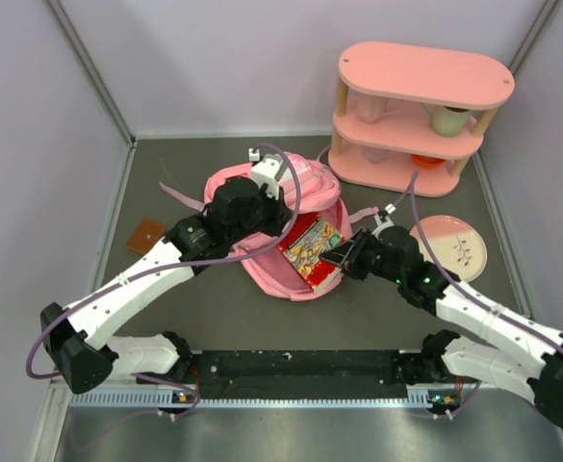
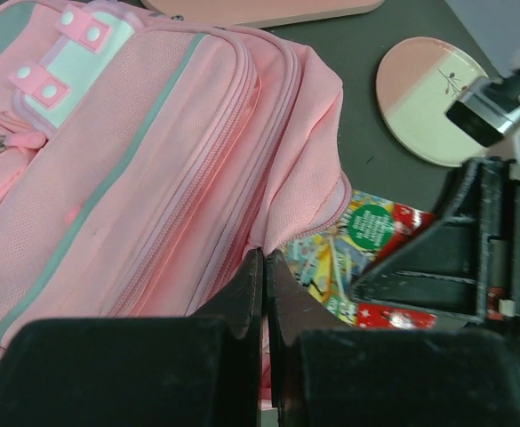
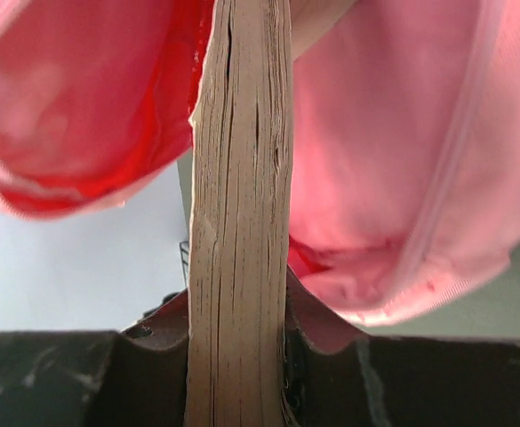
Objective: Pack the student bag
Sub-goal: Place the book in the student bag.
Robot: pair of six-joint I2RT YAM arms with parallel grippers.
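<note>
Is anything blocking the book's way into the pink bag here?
Nothing visible does. The right gripper holds the book edge-on at the mouth of the student bag, with pink fabric parted on both sides of it. The left gripper is shut on the opening's rim, apparently pulling it open.

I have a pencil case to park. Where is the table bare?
Bare: the far-left corner behind the brown square, and the near strip between the backpack and the arm bases. Crowded: the right side, among shelf unit, plate, book and right gripper.
</note>
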